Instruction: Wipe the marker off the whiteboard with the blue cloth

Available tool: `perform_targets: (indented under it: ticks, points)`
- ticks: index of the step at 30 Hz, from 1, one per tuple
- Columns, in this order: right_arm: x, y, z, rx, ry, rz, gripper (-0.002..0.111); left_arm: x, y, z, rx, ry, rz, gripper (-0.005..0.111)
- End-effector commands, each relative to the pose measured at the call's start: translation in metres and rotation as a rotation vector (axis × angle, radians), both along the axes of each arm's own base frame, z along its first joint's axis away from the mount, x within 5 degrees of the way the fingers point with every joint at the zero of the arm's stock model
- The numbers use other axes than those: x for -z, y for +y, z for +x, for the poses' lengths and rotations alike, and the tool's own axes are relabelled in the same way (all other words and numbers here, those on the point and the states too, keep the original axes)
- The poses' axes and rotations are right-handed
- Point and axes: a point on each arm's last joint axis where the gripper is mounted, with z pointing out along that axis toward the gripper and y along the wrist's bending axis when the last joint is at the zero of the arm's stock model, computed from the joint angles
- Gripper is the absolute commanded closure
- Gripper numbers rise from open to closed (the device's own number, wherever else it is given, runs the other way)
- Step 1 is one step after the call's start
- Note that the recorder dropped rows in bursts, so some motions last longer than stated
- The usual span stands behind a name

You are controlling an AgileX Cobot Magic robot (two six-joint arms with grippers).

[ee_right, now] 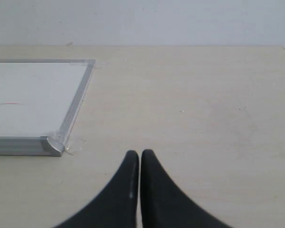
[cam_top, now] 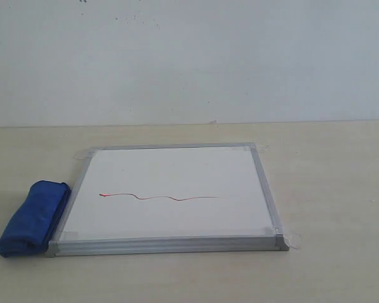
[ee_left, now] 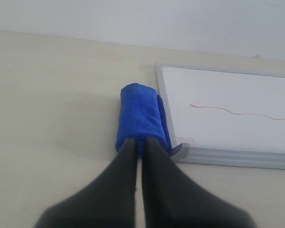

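Beige bench: pale top carrying just two things, a board and a cloth. A plain white wall runs along its far edge.
Whiteboard: lying flat mid-bench, with a silver frame round the white face and clear tape at the corners. Its far side sits short of the bench's far edge.
Marker: a thin wavy red line across the board's middle, blob at its left end, thinning out towards the right. The white around it is bare.
Blue cloth: a thick roll on the bench, lying along the board's left frame and pressed against it near the front left corner.
Edges: the raised frame stands between the cloth and the white face.
Open room: wide bare bench to the right of the board, a strip behind it, and more to the left of the cloth.
Left hand: fingers together with only a hairline between them. The tips are held high, short of the near end of the cloth; they don't touch it. The red line is off to the side, across the frame.
Right hand: fingers pressed together, gripping nothing, over bare bench near the board's front right corner and apart from it.
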Motion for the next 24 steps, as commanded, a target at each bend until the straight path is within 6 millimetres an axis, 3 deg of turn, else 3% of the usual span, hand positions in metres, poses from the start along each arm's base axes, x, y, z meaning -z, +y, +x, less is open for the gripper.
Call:
perform_targets:
  ticks: [1, 6, 9, 14, 19, 24]
  points:
    - [-0.001, 0.0, 0.0, 0.006, -0.009, -0.005, 0.107, -0.002, -0.002, -0.001, 0.006, -0.001, -0.059, 0.103]
    - [-0.001, 0.0, 0.0, 0.006, -0.009, -0.005, 0.107, -0.08, -0.007, -0.018, 0.034, -0.18, -0.141, 0.103]
    - [-0.001, 0.0, 0.0, 0.006, -0.009, -0.005, 0.107, -0.111, -0.009, -0.029, 0.053, -0.284, -0.167, 0.103]
    - [-0.001, 0.0, 0.0, 0.006, -0.009, -0.005, 0.107, -0.13, -0.008, -0.031, 0.056, -0.491, -0.185, 0.103]
    - [-0.001, 0.0, 0.0, 0.006, -0.009, -0.005, 0.107, -0.132, -0.012, -0.031, 0.09, -0.522, -0.542, 0.103]
    - [-0.001, 0.0, 0.0, 0.006, -0.009, -0.005, 0.107, -0.139, -0.012, -0.033, 0.11, -0.591, -0.608, 0.103]
